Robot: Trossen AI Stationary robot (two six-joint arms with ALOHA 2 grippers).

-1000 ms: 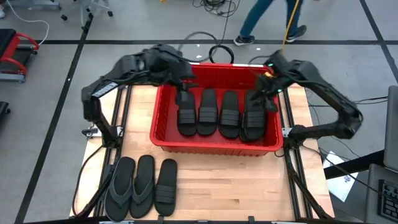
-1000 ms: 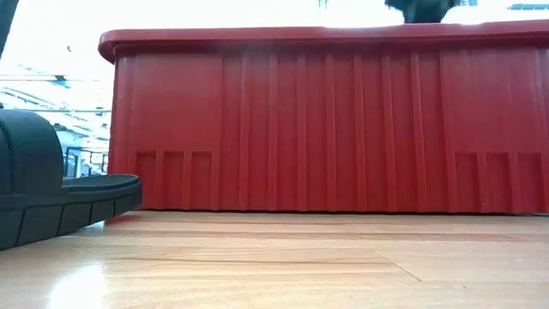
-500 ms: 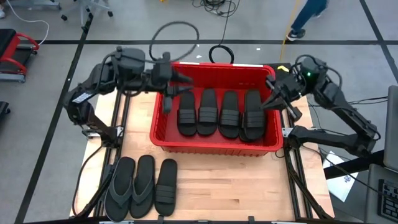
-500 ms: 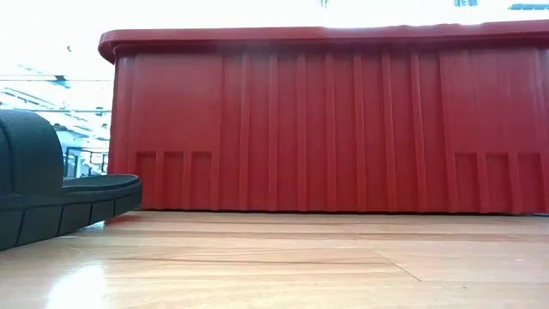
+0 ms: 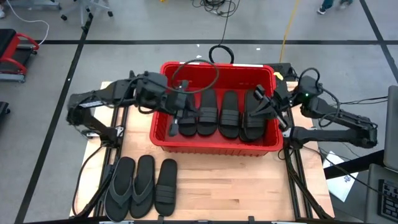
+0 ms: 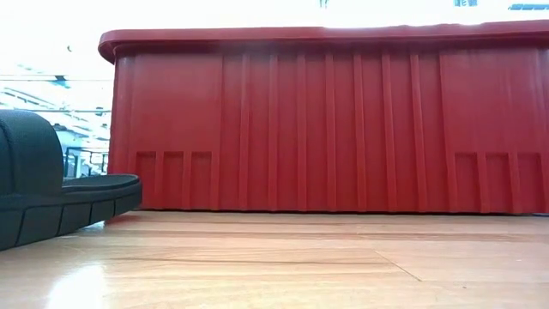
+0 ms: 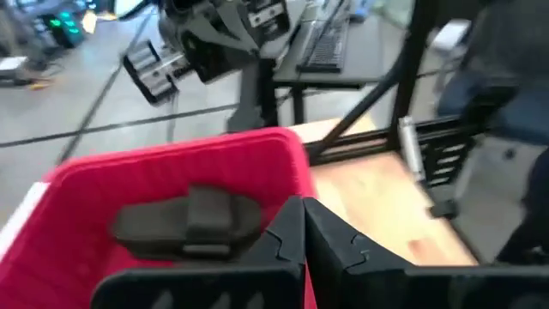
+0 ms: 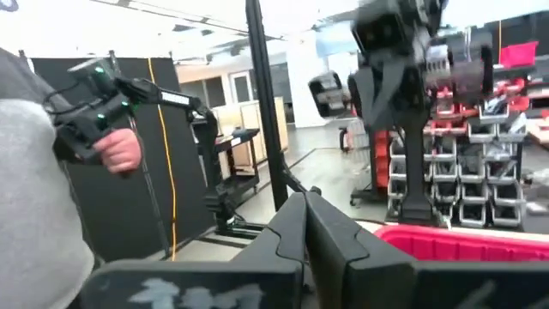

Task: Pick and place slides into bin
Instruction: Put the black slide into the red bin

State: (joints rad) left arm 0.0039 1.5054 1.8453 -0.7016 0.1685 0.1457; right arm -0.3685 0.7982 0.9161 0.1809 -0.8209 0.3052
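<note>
The red bin [image 5: 214, 142] stands at the table's far middle and fills the low view [image 6: 343, 129]. Several black slides [image 5: 229, 114] lie flat side by side on its floor; one shows in the left wrist view [image 7: 184, 225]. One more black slide [image 5: 166, 186] and a dark flip-flop pair [image 5: 132, 185] lie on the table near the front left. My left gripper [image 5: 184, 109] hangs shut over the bin's left end [image 7: 302, 210], holding nothing. My right gripper [image 5: 259, 98] is shut over the bin's right end [image 8: 302, 206], pointing about level, also holding nothing.
A black cable loop [image 5: 196, 74] hangs over the bin's far left part. A person's hand holding a controller [image 8: 116, 150] shows beyond the table in the right wrist view. Bare wood [image 5: 236, 186] lies between the bin and the table's near edge.
Both grippers have shut on nothing. My left gripper has swung from the bin's far left corner toward the near side, out over the bin's left end. My right gripper has tipped up from pointing down to about level above the bin's right end. The slides in the bin stay still.
</note>
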